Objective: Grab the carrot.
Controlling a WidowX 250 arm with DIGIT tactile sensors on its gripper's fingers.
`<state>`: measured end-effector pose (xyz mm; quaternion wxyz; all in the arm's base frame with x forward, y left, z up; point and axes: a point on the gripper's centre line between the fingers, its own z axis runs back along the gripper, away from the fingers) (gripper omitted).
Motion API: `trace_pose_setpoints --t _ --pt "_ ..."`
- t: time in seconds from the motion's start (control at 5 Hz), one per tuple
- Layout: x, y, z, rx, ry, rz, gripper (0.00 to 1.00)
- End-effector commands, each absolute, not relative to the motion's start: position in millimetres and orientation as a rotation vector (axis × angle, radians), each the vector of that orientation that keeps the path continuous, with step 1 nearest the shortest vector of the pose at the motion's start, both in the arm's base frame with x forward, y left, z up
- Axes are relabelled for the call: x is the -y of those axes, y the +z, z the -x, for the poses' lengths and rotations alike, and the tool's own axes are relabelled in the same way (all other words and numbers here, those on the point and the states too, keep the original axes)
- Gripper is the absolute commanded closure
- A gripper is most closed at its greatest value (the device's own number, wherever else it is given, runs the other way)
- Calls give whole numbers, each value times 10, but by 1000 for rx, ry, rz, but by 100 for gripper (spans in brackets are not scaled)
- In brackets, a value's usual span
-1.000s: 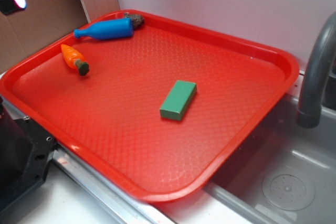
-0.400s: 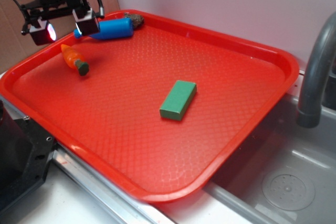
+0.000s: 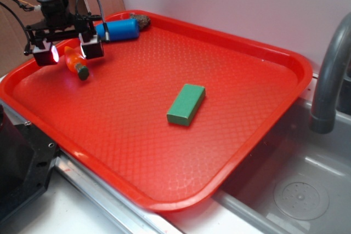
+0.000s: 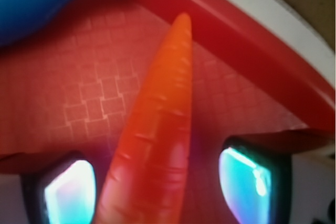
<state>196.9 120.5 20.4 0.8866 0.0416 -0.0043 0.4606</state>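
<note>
Exterior view shows us a red plastic tray (image 3: 230,135) with a quilted texture, holding the tapered orange carrot (image 3: 76,62) near its far left corner, a smooth blue bottle-shaped toy (image 3: 122,29) along the far edge, and a green rectangular block (image 3: 186,104) near the middle. We see the gripper (image 3: 69,51) spread wide and released, its fingers (image 3: 91,49) straddling the ribbed carrot without gripping it.

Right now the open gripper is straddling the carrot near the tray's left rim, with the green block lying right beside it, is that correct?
Not quite: the green block lies apart, mid-tray, as the exterior view shows. The blue bottle is what lies near the carrot. The open gripper does straddle it by the tray's left rim.
</note>
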Motion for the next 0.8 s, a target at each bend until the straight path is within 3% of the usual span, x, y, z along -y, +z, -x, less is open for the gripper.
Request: trace_pose_setpoints --t 0.0,0.2,0.4,0.6 --pt "-1177 276 -1656 87 931 -115 100" --pt "-1046 443 -1944 32 785 -27 100" --pt "-831 870 -2071 15 553 66 100" --pt "-534 1317 -2181 -29 355 56 100"
